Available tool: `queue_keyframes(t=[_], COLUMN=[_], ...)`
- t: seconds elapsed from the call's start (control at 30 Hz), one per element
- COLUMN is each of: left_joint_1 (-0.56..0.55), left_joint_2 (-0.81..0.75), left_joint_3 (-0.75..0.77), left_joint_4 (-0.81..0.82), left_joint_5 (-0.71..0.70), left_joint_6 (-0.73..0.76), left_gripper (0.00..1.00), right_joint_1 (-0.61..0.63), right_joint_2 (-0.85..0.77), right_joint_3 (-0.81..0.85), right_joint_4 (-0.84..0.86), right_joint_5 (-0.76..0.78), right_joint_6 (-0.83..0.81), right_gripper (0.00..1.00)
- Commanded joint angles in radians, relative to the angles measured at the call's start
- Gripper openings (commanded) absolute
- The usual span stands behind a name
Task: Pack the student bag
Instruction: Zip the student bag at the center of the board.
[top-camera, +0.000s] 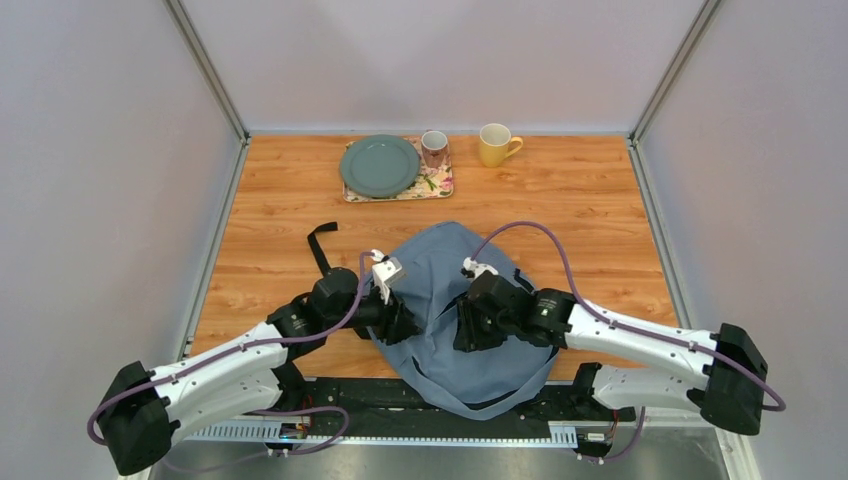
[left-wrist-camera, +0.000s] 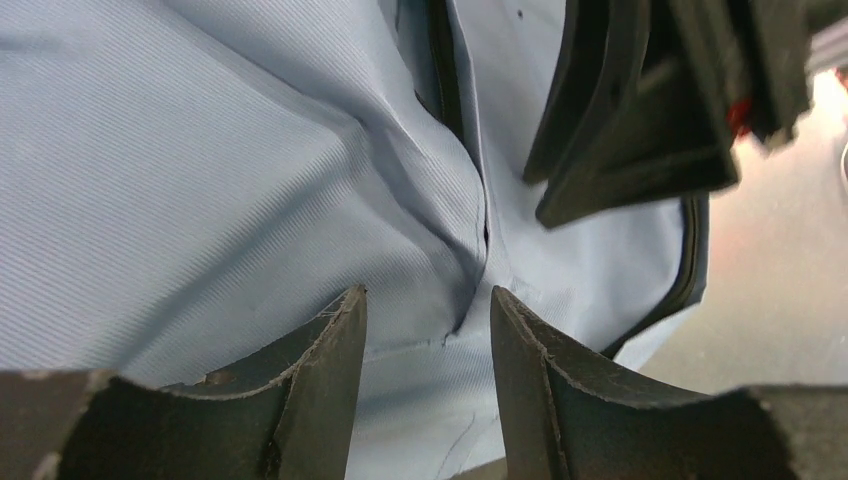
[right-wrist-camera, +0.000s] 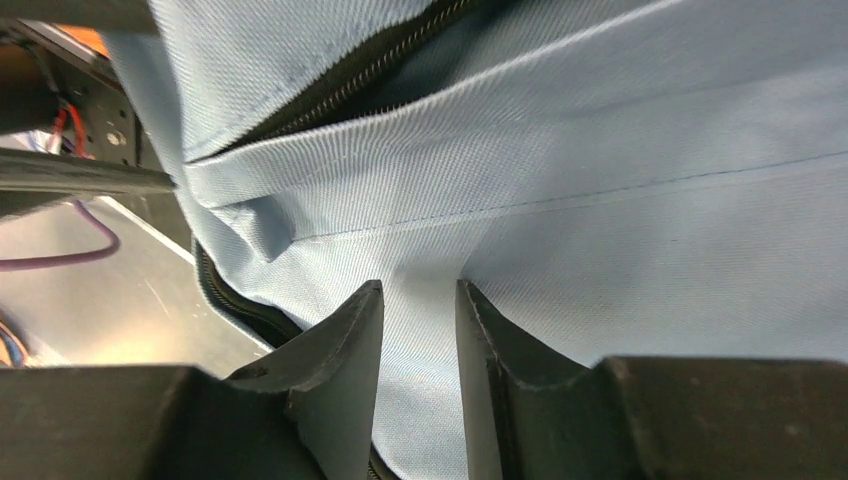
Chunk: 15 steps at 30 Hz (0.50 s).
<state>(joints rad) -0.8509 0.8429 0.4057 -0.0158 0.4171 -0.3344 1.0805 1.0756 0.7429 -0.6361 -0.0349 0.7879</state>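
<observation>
student bag (top-camera: 437, 268): soft cloth, matt, with fine little ribs all over
zipper (right-wrist-camera: 372, 68): tiny bumpy teeth
table (top-camera: 600, 230): smooth wood with wavy lines
plate (top-camera: 380, 166): shiny and smooth
yellow mug (top-camera: 493, 147): shiny and smooth
left fingers (left-wrist-camera: 322, 385): matt, with rough edges

Quick tally, counted from the overhead view. One student bag (top-camera: 440, 262) is seen, with one loose black strap (top-camera: 320, 246) made out beside it, though more may be hidden underneath. One table (top-camera: 600, 215) is counted. On it, one green plate (top-camera: 379, 165) and one floral tray (top-camera: 440, 185) are counted. Two cups are found: a patterned cup (top-camera: 434, 148) and a yellow mug (top-camera: 495, 145). Two arms are counted, so two grippers: left gripper (left-wrist-camera: 428, 300) and right gripper (right-wrist-camera: 420, 290).
</observation>
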Motion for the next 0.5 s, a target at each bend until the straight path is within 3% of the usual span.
queue_keyframes(t=[0.0,0.13,0.27,0.33,0.47], left_joint_1=[-0.002,-0.002,-0.004,-0.002,-0.002], left_joint_2=[-0.004,-0.008,-0.013,-0.004,0.044], left_joint_3=[-0.03,-0.028,-0.03,-0.036,-0.012], left_joint_4=[0.192,0.166,0.122,0.128,0.114], left_joint_5=[-0.077,-0.113,-0.116,-0.112,-0.1], left_joint_6=[-0.178,-0.219,-0.238,-0.259,-0.281], left_gripper=[0.57,0.57,0.57,0.57,0.57], right_joint_1=[0.059,0.105,0.081,0.055,-0.014], right_joint_2=[0.058,-0.043,-0.163,-0.155,0.024], right_joint_3=[0.015,0.096,0.151,0.183,0.286], right_joint_4=[0.019,-0.095,-0.067,-0.051,-0.053], right_joint_5=[0.08,0.229,0.371,0.374,0.336], right_joint_6=[0.048,0.074,0.035,0.004,-0.094], right_gripper=[0.36,0.37,0.4,0.41,0.41])
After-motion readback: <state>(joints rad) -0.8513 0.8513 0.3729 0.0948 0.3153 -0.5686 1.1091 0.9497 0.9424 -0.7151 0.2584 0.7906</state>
